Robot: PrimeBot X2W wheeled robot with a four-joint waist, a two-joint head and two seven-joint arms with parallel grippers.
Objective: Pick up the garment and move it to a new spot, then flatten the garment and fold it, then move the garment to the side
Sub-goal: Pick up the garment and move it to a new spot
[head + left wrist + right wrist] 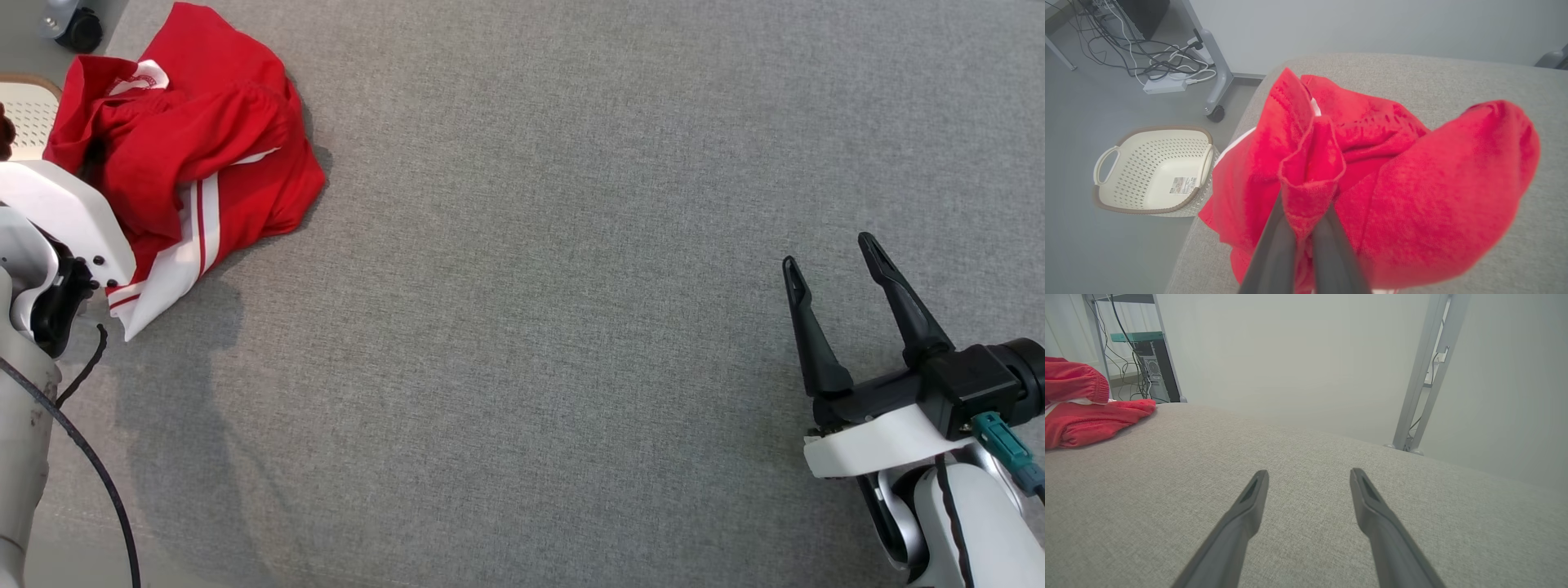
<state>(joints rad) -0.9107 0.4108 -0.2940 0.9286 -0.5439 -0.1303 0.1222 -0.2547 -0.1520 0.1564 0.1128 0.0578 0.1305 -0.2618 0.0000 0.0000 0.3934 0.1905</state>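
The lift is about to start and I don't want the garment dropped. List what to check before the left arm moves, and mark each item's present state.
1. Grip: left gripper, jaws shut on a fold of the red garment: ok.
2. Depth of hold: how many layers are pinched: cannot tell.
3. Garment off the grey surface: not ok, its bulk lies crumpled by the edge.
4. Room for a new spot: bare surface toward the middle: ok.
5. Other arm ready: right gripper, jaws open, apart from the garment: ok.
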